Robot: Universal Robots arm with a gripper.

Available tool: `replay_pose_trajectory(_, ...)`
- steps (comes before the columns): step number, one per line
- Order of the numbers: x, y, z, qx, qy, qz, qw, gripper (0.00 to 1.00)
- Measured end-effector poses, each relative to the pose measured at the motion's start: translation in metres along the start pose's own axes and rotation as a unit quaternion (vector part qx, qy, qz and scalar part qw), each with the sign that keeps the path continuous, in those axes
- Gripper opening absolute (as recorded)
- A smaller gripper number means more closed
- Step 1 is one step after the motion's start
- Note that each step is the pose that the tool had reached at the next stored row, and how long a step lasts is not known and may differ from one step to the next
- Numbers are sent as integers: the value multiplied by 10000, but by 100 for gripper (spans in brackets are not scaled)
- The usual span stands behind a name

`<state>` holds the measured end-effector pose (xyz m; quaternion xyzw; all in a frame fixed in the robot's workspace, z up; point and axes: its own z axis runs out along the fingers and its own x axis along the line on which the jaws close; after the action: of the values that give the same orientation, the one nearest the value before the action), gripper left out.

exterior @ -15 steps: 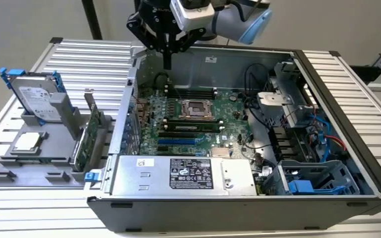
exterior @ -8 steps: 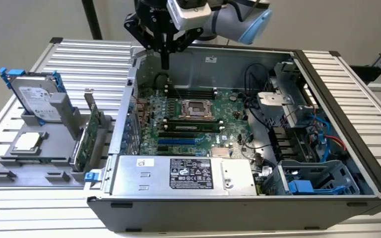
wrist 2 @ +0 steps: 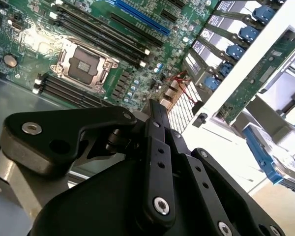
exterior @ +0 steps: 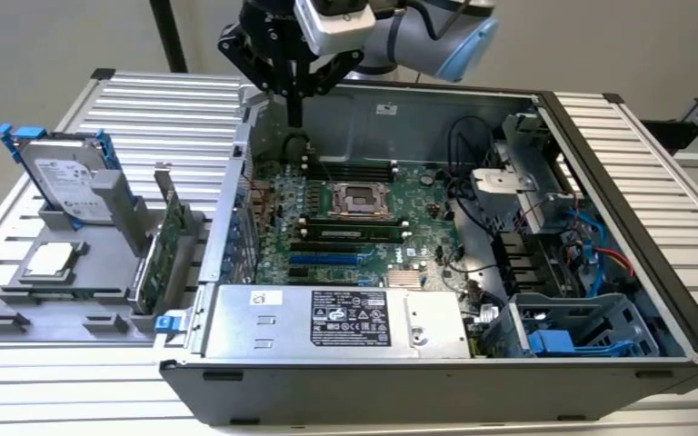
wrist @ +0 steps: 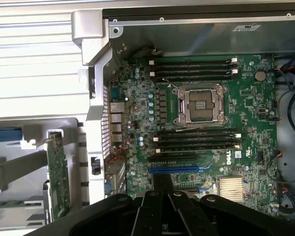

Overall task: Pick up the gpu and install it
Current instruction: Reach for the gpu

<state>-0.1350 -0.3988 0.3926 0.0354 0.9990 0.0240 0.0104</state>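
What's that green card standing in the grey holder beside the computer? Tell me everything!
It's the gpu, a thin, flat green circuit board with a silver metal bracket at one end. It stands on edge in a slot of the grey holder, outside the open computer case, on the exterior view's left. Only the holder touches it; the gripper hangs above the case.

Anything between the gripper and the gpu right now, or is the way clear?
The case's side wall stands between them: the gripper hangs over the motherboard inside, the gpu stands upright in its gray holder outside, on the exterior view's left. The gripper looks higher than that wall.
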Motion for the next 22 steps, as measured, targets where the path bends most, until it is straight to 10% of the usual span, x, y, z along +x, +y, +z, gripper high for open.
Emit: replay_pose_trajectory(22,185,-13,-4,0,0,0,10000,0)
